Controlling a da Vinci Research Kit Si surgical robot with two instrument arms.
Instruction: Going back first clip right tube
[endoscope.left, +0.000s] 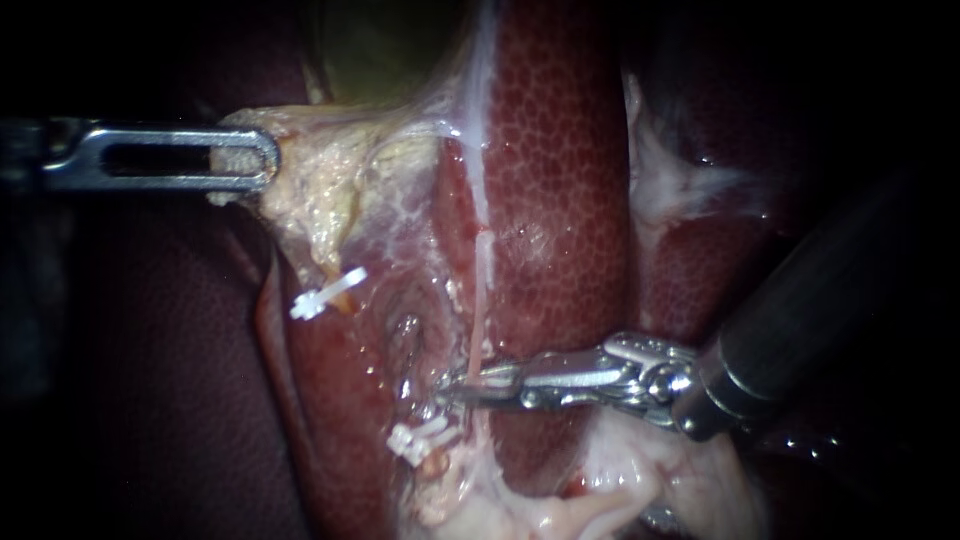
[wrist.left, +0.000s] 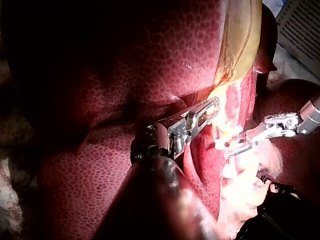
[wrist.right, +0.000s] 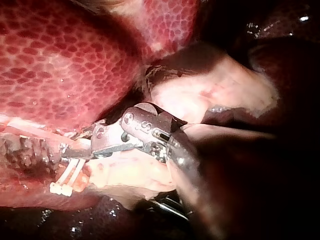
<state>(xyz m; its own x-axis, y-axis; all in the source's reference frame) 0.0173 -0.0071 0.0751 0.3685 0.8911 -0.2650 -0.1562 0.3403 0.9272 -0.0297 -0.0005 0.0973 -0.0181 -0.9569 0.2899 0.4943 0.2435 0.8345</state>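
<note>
In the endoscope view the left instrument (endoscope.left: 262, 160) enters from 9 o'clock, its pincer closed on pale tissue (endoscope.left: 320, 190) at 6 o'clock of the gallbladder (endoscope.left: 380, 50). The right instrument (endoscope.left: 455, 390) enters from between 2 and 3 o'clock. Its pincer shows a slim gap, and the thin pink right tube (endoscope.left: 484, 290), which runs from 12 towards 6 over the liver (endoscope.left: 560, 150), crosses at that gap. A white clip (endoscope.left: 328, 293) sits at 9 o'clock of centre. A clip pair (endoscope.left: 420, 440) sits at 7 o'clock of the right tip.

In the left wrist view the left instrument's pincer clamps the pale tissue, and the right instrument (wrist.left: 235, 150) is just beside it.

In the right wrist view the clip pair (wrist.right: 65, 181) lies just under the right instrument's pincer. I cannot tell whether a clip sits on the tube there.
</note>
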